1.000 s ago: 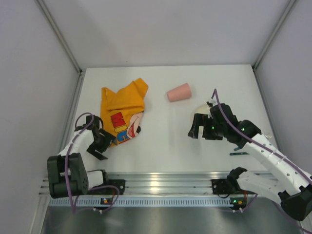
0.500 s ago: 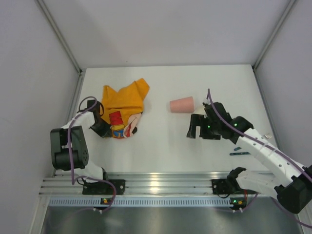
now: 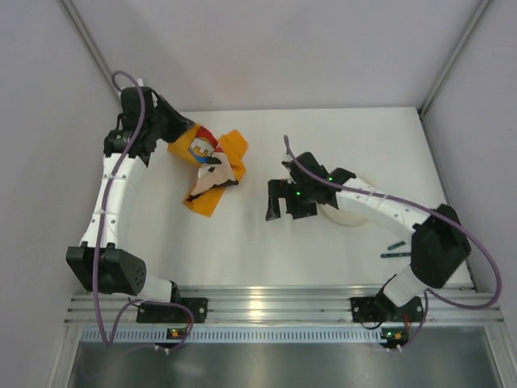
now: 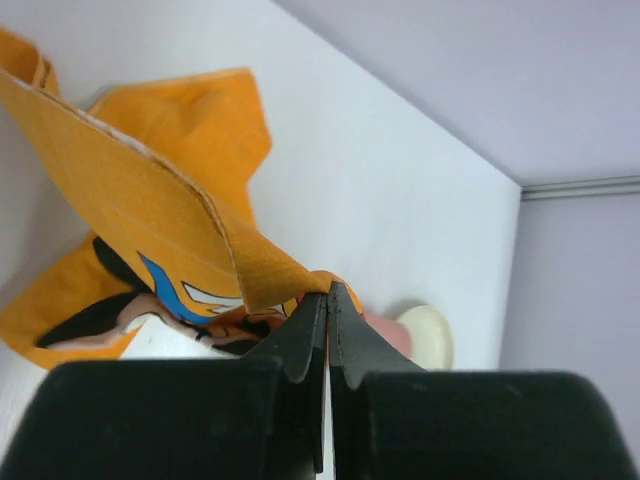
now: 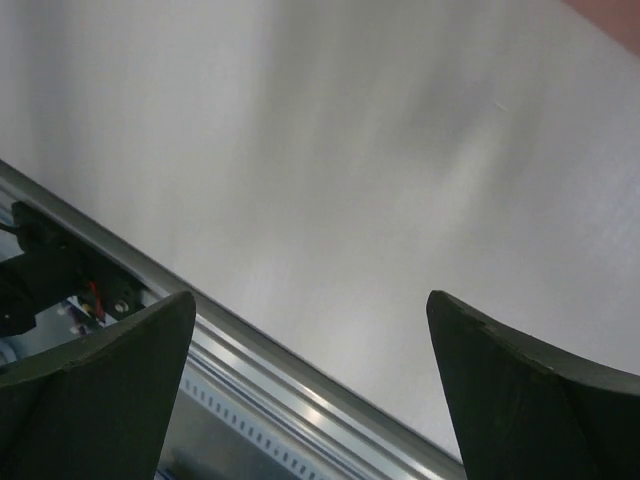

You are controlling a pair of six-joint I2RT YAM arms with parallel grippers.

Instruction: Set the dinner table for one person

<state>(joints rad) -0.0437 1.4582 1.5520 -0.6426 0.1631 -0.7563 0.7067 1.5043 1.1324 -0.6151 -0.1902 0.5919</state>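
The white dinner table (image 3: 355, 137) carries a crumpled orange cartoon placemat (image 3: 208, 168) at its back left. My left gripper (image 3: 173, 139) is shut on one edge of the placemat (image 4: 170, 210), and the cloth hangs lifted from the closed left gripper (image 4: 327, 290). My right gripper (image 3: 277, 200) hovers open over bare table near the middle, with nothing between its fingers (image 5: 120, 350). In the left wrist view a pink cup (image 4: 385, 330) lies next to a cream plate (image 4: 428, 335). The top view shows the plate (image 3: 349, 217) partly under the right arm, and the cup is hidden.
A small dark utensil (image 3: 394, 249) lies at the front right. The silver rail (image 3: 258, 301) runs along the near edge and shows in the right wrist view as the rail (image 5: 260, 360). Grey walls stand close on the left, back and right.
My left gripper shut on the placemat and swung from the near left to the back left, dragging and lifting the cloth. The right arm moved left, over the cup and plate.
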